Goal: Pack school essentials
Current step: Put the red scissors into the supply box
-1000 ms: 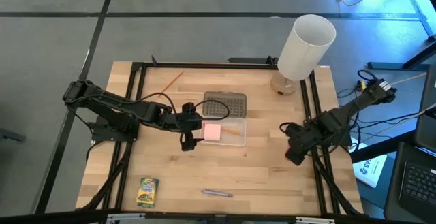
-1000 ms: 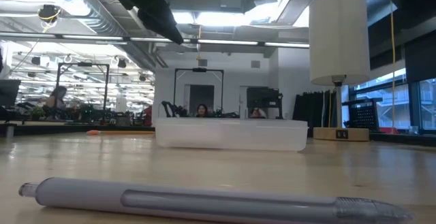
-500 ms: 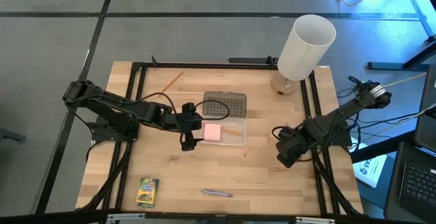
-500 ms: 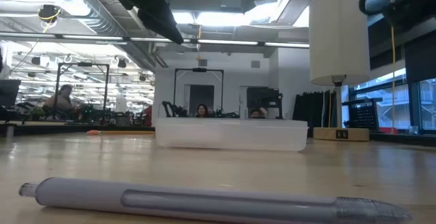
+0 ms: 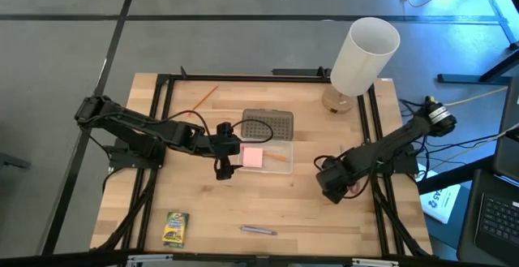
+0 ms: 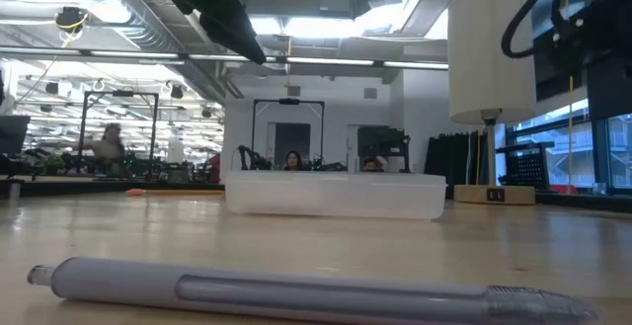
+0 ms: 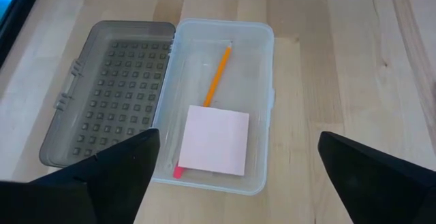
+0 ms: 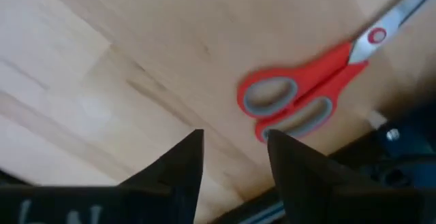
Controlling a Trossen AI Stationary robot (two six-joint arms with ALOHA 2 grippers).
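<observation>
The clear case (image 5: 268, 155), at the middle of the table (image 5: 324, 218), is taken as the landmark. Furthest left and toward the front edge, well apart from the case, the green-yellow crayon box (image 5: 174, 228) is seen lying flat. Behind and left of the case, one orange pencil (image 5: 204, 96) is laid on the wood. Just left of the case, the left gripper (image 5: 226, 155) is held above the table with its fingers (image 7: 102, 176) spread wide and nothing between them. Inside the case, the pink sticky-note pad (image 7: 214, 140) and a second orange pencil (image 7: 216, 75) are seen; the grey dimpled lid (image 7: 109, 115) is folded open on the far side. In front of the case, the purple pen (image 5: 258, 230) is laid. Right of the case, the right gripper (image 5: 331, 183) is lowered near the table, its fingers (image 8: 174, 169) parted and empty. The red-handled scissors (image 8: 306, 94) are shown flat on the wood just beyond those fingertips. Behind and right of the case, the white cylinder (image 5: 363, 56) is stood.
</observation>
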